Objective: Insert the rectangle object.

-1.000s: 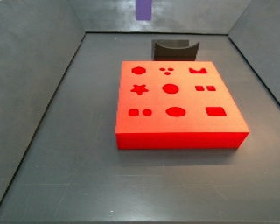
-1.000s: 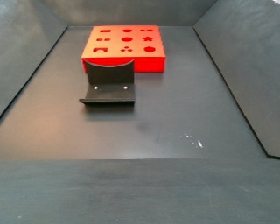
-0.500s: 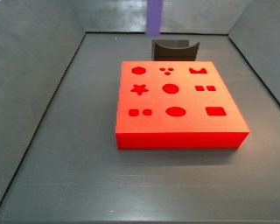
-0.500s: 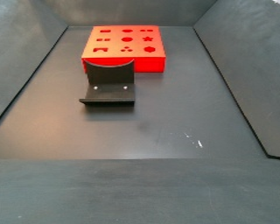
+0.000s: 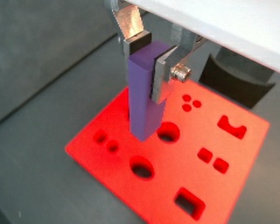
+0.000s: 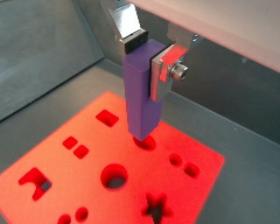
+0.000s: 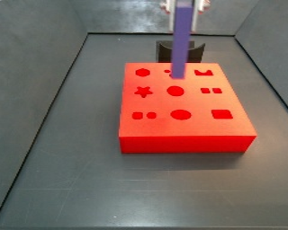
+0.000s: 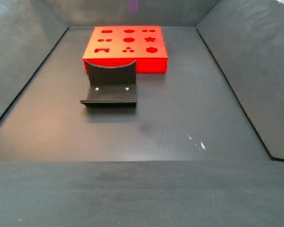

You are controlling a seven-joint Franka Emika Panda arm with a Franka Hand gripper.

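My gripper (image 5: pixel 149 54) is shut on the rectangle object (image 5: pixel 145 96), a long purple bar that hangs upright from the fingers. Both wrist views show it, and the gripper (image 6: pixel 149 54) holds the bar (image 6: pixel 143 101) by its upper end. The bar's lower end hangs above the red block (image 5: pixel 119 131), near its middle holes. In a side view the bar (image 7: pixel 180 40) hangs over the far half of the red block (image 7: pixel 183 130), with the gripper (image 7: pixel 189 4) at the frame's upper edge. The rectangular hole (image 7: pixel 222 114) lies at the block's near right corner.
The dark fixture (image 7: pixel 189 47) stands on the floor just behind the red block, partly hidden by the bar. In a side view it (image 8: pixel 109 89) stands in front of the red block (image 8: pixel 127 49). Grey walls enclose the dark floor (image 8: pixel 169 133).
The gripper has carried the purple bar to the right and down, from the back wall's upper edge to above the red block. The block and fixture have not moved.
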